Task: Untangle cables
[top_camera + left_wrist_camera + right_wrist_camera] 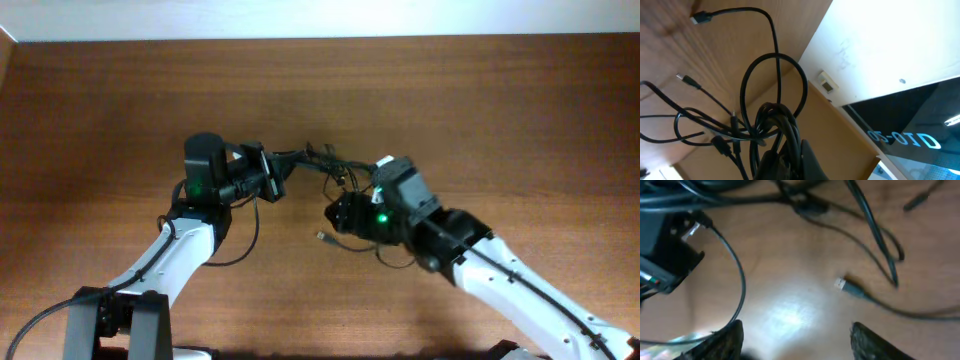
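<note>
Closest to my right wrist camera I see the right gripper [796, 328] with its two dark fingers [727, 340] standing well apart, and between them there is only the bare brown table [785, 275], so this tool holds nothing. A little further on lies a silver-tipped plug [841, 284] at the end of one thin cord, flat on the wood and not touching the fingers. Beyond it the cables [871, 222] cross the top of this view in several black strands, some of them blurred. On the other side, the left gripper [268, 176] is closed tight on the bunched part of the cables, which in the left wrist view go down into the jaws as a thick dark knot. Above the knot one cord makes a wide loop [743, 87], and further out a loose plug end [700, 18] hangs free over the table. From overhead the bundle sits between the two grippers, near the middle of the table. Farthest away I see a white wall [880, 45] with a small plate [826, 82] on it.
</note>
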`<state>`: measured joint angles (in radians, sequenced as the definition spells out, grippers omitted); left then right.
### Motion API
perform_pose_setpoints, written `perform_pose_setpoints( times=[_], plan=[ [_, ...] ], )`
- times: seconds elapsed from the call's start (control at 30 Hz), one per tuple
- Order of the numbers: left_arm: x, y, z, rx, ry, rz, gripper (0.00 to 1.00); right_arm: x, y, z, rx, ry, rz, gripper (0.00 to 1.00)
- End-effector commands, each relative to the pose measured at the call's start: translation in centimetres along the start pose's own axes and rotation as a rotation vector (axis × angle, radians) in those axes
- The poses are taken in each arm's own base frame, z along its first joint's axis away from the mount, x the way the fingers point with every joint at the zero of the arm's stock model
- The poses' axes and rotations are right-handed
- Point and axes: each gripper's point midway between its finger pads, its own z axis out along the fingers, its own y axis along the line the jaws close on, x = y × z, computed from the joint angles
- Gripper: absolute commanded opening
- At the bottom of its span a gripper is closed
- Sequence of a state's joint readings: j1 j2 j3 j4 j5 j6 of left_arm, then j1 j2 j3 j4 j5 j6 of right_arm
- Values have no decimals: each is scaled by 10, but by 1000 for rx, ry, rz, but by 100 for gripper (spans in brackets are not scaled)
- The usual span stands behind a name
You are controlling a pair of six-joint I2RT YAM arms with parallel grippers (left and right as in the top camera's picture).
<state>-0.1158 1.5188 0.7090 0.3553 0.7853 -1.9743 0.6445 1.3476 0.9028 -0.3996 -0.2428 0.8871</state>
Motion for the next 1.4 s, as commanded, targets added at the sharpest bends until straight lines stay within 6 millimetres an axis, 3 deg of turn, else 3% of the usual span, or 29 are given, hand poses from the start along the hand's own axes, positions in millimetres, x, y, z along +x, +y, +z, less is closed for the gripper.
perform_pose_setpoints(
  times=[0.0,0.1,0.2,0.27,0.47,0.5,0.57,0.6,0.63,0.8,0.93,1.03,1.07,1.17,1.2,1.27,1.37],
  plan=[
    [17,-1,-1,-22,84,-2,0,-26,8,4,85,-198,-258,75],
    [24,2,-2,-40,125,-2,0,-26,24,23,54,-210,-446,81],
    [29,4,-3,-53,155,-1,0,-30,13,42,98,-217,-467,81],
    [34,6,-4,-65,181,-1,0,-43,-3,51,193,-273,-490,84],
    [41,10,-6,-86,227,-1,0,-87,-33,40,460,-493,-537,84],
    [44,11,-6,-92,242,-1,0,-90,-37,37,491,-508,-541,70],
    [44,11,-6,-92,241,-1,0,-89,-37,38,491,-499,-558,28],
    [44,11,-6,-92,241,-1,0,-87,-37,39,483,-488,-560,13],
    [44,11,-6,-91,239,-1,0,-81,-35,44,458,-453,-567,4],
    [27,3,-3,-49,143,-1,0,-35,-27,57,299,-209,-591,4],
    [-1,-5,-1,8,-16,-15,0,-2,-18,29,209,-61,-592,4],
    [-33,3,-4,4,-189,-76,0,24,-5,-17,116,18,-698,4],
    [-48,14,-8,-20,-274,-115,0,24,-3,-32,107,0,-702,4],
    [-70,44,-18,-110,-406,-202,2,15,15,-90,50,-157,-719,4],
    [-74,47,-20,-128,-427,-157,2,8,18,-112,51,-243,-720,4],
    [-78,46,-22,-145,-443,-45,0,0,15,-131,75,-318,-714,4],
    [-85,40,-25,-210,-464,325,0,-7,8,-157,113,-410,-694,4]
  ],
)
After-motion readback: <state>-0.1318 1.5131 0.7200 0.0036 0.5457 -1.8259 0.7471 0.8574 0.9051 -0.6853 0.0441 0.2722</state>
